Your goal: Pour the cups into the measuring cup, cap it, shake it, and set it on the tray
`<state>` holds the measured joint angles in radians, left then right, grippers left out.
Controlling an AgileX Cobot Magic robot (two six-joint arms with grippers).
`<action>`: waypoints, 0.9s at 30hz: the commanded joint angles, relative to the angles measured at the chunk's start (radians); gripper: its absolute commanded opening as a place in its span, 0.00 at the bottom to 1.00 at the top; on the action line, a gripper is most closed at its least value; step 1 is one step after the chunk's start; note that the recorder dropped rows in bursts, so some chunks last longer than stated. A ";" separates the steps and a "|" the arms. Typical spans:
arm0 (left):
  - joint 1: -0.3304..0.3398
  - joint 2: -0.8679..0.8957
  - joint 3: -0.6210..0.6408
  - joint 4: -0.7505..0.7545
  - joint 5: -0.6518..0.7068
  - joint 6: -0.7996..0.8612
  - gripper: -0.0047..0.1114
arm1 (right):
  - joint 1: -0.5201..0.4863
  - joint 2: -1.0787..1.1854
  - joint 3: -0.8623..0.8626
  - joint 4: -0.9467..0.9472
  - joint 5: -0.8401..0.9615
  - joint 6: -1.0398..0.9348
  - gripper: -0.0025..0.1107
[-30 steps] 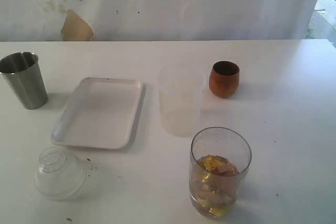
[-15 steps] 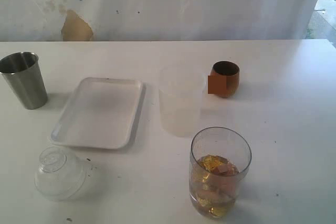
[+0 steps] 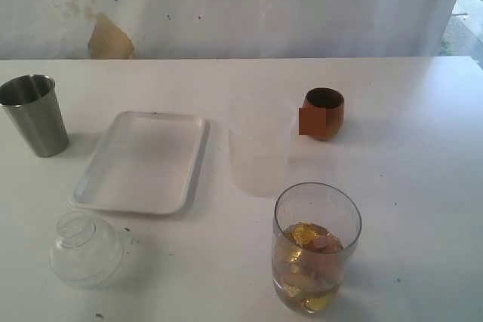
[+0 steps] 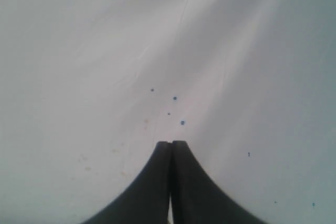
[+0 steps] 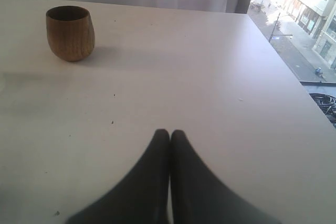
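**Inventory, largest first**

1. White, matt, flat counter (image 3: 423,186), lightly specked. It carries every item below.
2. Flat white rectangular tray (image 3: 143,162) with rounded corners and a low rim, left of centre. It is bare, which I judge suits its role as the final resting place.
3. Frosted translucent plastic cup (image 3: 260,148), upright, just right of the tray. It is no part of my task.
4. Clear cylindrical measuring cup (image 3: 316,246), nearest the front and right of centre, upright and uncapped. Gold and pinkish pieces fill its lower part. The open mouth is ready, I judge, to take pours.
5. Tapered brushed-steel tumbler (image 3: 34,115), upright at the far left, well apart from the measuring cup. Contents not visible.
6. Clear domed plastic top (image 3: 85,248) with a narrow neck, front left, near the tray's near corner. I take it for the cap.
7. Small rounded reddish-brown wooden cup (image 3: 328,115), upright, just beside the frosted cup. Smooth grain, dark inside.
8. Left jaws: black, pressed together, empty, facing the pale, spotted wall.
9. Right jaws: pressed together, empty, with the wooden cup ahead and well apart.
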<state>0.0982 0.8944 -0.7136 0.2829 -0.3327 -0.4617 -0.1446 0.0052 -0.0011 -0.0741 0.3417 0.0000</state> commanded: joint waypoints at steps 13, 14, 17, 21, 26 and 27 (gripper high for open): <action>-0.001 -0.050 0.005 0.013 0.011 -0.011 0.04 | 0.004 -0.005 0.001 -0.004 -0.002 0.023 0.02; -0.001 -0.060 0.005 0.013 0.012 -0.011 0.04 | 0.004 -0.005 0.001 -0.004 -0.002 0.023 0.02; -0.001 -0.095 0.005 0.020 0.016 -0.009 0.04 | 0.004 -0.005 0.001 -0.004 -0.002 0.023 0.02; -0.001 -0.132 0.005 0.020 0.030 -0.009 0.04 | 0.004 -0.005 0.001 -0.004 -0.002 0.023 0.02; -0.001 -0.156 0.005 0.024 0.049 -0.011 0.04 | 0.004 -0.005 0.001 -0.004 -0.002 0.023 0.02; -0.001 -0.164 0.005 0.024 0.058 -0.011 0.04 | 0.004 -0.005 0.001 -0.004 -0.002 0.023 0.02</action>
<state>0.0982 0.7507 -0.7120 0.2999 -0.2949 -0.4688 -0.1446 0.0052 -0.0011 -0.0741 0.3417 0.0175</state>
